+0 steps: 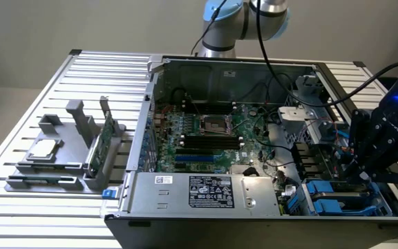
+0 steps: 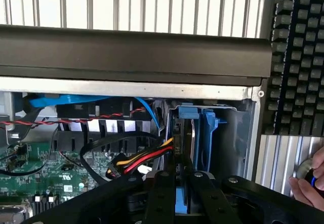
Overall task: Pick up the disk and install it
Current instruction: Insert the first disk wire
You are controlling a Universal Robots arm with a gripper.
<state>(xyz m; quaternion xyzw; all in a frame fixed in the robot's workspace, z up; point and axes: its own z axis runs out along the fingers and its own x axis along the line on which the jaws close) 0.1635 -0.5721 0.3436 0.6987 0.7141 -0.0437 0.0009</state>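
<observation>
The disk [image 2: 194, 133] stands on edge in the drive bay at the corner of the open computer case, its bright blue carrier frame facing the wrist camera. My gripper [image 2: 182, 179] reaches down onto it, and its two black fingers [image 2: 163, 193] press against the thin dark disk itself from both sides. In the exterior view the gripper [image 1: 362, 175] hangs low over the bay at that view's right, just above the blue carriers [image 1: 331, 194]. The disk's flat face is hidden.
The open case [image 1: 185, 65] holds a motherboard [image 1: 206, 132], a power supply [image 1: 206, 192] and loose red, yellow and black cables [image 2: 144, 158] beside the bay. A grey fixture [image 1: 54, 155] stands at the exterior view's left. A keyboard [image 2: 298, 57] and a person's hand [image 2: 310, 183] lie outside the case.
</observation>
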